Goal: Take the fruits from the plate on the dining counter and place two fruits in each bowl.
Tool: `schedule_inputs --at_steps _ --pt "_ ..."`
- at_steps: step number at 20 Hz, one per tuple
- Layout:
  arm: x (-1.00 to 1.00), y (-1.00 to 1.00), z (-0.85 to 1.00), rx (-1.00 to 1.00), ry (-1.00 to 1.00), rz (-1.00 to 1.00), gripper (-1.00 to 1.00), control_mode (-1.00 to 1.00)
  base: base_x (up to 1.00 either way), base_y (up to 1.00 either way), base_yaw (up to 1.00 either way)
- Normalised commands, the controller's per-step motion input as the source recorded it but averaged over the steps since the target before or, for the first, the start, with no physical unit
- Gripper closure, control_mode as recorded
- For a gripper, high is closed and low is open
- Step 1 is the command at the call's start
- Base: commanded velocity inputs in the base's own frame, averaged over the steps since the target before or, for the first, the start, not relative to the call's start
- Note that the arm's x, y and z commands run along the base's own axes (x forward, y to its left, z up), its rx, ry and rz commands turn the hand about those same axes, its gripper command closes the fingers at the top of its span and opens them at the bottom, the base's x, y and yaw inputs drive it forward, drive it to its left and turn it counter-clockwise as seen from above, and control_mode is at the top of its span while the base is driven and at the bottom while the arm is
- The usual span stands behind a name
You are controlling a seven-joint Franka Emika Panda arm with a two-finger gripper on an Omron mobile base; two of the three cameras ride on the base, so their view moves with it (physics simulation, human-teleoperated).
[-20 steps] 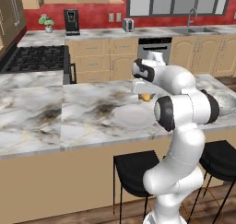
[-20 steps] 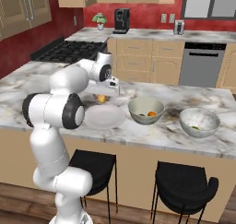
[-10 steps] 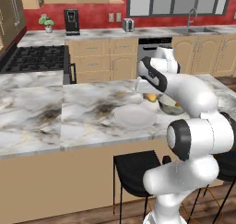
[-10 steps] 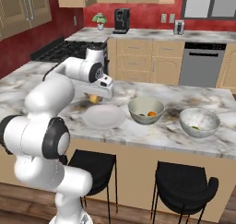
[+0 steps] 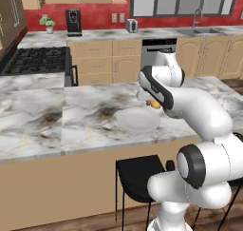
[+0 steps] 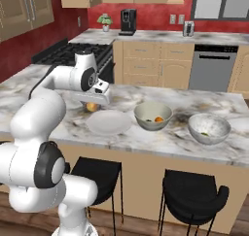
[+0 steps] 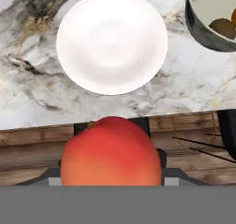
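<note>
My gripper [image 6: 92, 103] is shut on the peach orange-red fruit [image 7: 110, 151], held above the dining counter [image 6: 160, 142] just beyond the far left rim of the white plate [image 6: 109, 122]. The plate [image 7: 112, 41] has nothing on it. To its right stands the dull grey-green bowl [image 6: 153, 115], with the orange fruit [image 6: 158, 119] and the dark olive-brown fruit [image 7: 222, 27] inside. Farther right, the speckled grey-white bowl [image 6: 209, 128] holds the yellow-green fruit [image 6: 204, 133]. In the left base view the peach [image 5: 154, 103] peeks out from behind my arm, beside the plate [image 5: 137, 120].
Two black stools [image 6: 194, 196] stand under the counter's near edge. A stove [image 6: 78, 53] and wall cabinets lie behind the counter. A wide stretch of marble [image 5: 57, 120] runs to the left of the plate.
My arm has swung its elbow round while the gripper kept hold of the peach, which drifted slightly toward the plate's far left side. Plate and bowls stayed put.
</note>
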Motion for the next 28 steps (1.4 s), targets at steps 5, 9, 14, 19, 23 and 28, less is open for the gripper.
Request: schedule_inputs --at_steps 5,9,14,19,23,28 --pt "0.00 0.00 0.00 0.00 0.00 0.00 1.00 1.00 -0.19 -1.00 0.00" --pt "0.00 0.00 0.00 0.00 0.00 0.00 1.00 1.00 0.00 -1.00 0.00" --pt "0.00 0.00 0.00 0.00 0.00 0.00 1.00 1.00 0.00 -1.00 0.00" --pt "0.00 0.00 0.00 0.00 0.00 0.00 1.00 1.00 0.16 -0.69 0.00" --pt "0.00 0.00 0.00 0.00 0.00 0.00 1.00 1.00 0.42 0.02 0.00" --pt "0.00 0.00 0.00 0.00 0.00 0.00 1.00 1.00 0.25 0.37 0.00"
